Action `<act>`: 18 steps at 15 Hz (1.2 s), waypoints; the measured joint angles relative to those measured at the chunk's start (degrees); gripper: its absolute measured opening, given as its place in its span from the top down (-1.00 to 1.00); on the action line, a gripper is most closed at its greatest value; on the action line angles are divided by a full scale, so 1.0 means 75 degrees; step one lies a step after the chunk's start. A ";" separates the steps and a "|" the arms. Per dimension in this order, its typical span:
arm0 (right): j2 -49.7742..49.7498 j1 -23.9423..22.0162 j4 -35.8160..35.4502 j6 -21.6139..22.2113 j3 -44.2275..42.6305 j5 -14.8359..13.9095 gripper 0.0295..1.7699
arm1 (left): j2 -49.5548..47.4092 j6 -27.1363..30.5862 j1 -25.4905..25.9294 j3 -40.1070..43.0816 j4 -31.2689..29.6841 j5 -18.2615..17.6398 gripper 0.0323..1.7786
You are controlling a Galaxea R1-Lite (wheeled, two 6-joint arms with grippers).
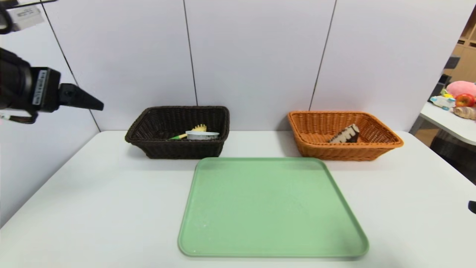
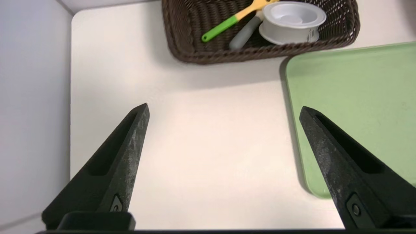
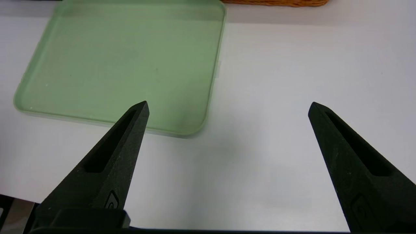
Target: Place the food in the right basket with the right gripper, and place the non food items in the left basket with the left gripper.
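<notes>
- My left gripper [image 2: 224,107] and right gripper [image 3: 229,102] hang with fingers wide apart, holding nothing.
- Swinging low, I might clip the dark basket [image 1: 182,153] and jostle its white dish [image 2: 292,24] and green-handled utensil [image 2: 221,28].
- The brown-and-cream food [image 1: 346,134] lies in the orange basket [image 1: 342,152].
- The green tray [image 1: 271,208] sits between my arms.

Head view: from above the near side, facing forward and down over the white bench [image 1: 111,208], farthest off, both woven baskets in frame. Left wrist view: closer, looking down past black tapered fingers [image 2: 126,152]. Right wrist view: likewise close, downward. Both wrist views share the green rectangular tray [image 3: 130,65].
</notes>
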 joint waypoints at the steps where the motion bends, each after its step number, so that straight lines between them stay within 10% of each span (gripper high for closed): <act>1: -0.0284 -0.0070 0.0015 -0.0083 0.0063 0.0007 -0.91 | -0.0572 -0.0122 0.0011 0.0504 0.0018 0.0081 -0.85; 18: -0.2916 -0.1055 0.1148 -0.1404 0.0302 0.0445 -0.91 | -0.6537 -0.0314 0.0766 0.6113 0.0033 0.0195 -0.90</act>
